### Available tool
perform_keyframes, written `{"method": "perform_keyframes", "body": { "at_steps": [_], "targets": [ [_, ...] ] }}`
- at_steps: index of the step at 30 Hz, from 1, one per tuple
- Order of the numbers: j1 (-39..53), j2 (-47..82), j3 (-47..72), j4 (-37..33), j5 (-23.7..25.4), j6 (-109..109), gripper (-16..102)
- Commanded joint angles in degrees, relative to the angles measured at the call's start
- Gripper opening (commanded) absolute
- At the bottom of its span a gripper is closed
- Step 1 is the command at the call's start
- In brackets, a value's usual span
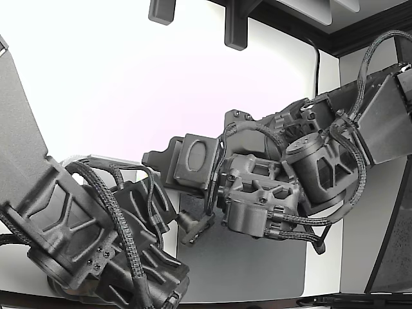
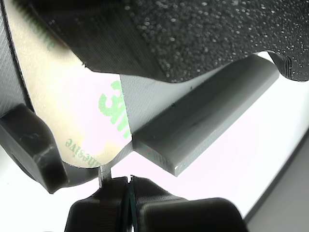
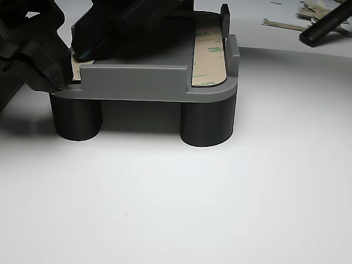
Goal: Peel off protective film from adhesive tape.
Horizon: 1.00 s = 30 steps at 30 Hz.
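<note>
Reaching low across grey plastic fixture (image 3: 132,82), black gripper (image 2: 129,186) pinches cream green-printed tape liner (image 2: 72,111) at its edge, jaws nearly closed.

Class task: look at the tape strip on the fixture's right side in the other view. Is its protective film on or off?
On. The liner, with green print, lies flat along the whole strip on the grey fixture.

A white table (image 3: 231,198) carries a grey fixture (image 3: 137,82) on dark round legs.
</note>
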Motion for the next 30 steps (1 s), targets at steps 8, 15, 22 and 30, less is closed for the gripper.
{"method": "perform_keyframes", "body": {
  "at_steps": [8, 15, 22, 30],
  "targets": [
    [-0.7, 1.6, -1.6, -1.2, 0.4, -0.9, -11],
    [-1.1, 1.5, -1.8, -1.6, 0.3, -1.5, -11],
    [-1.1, 1.4, -1.8, -1.4, 0.3, -1.2, -11],
    [-0.8, 1.3, -2.0, 0.5, -0.3, 0.4, -11]
  ]
}}
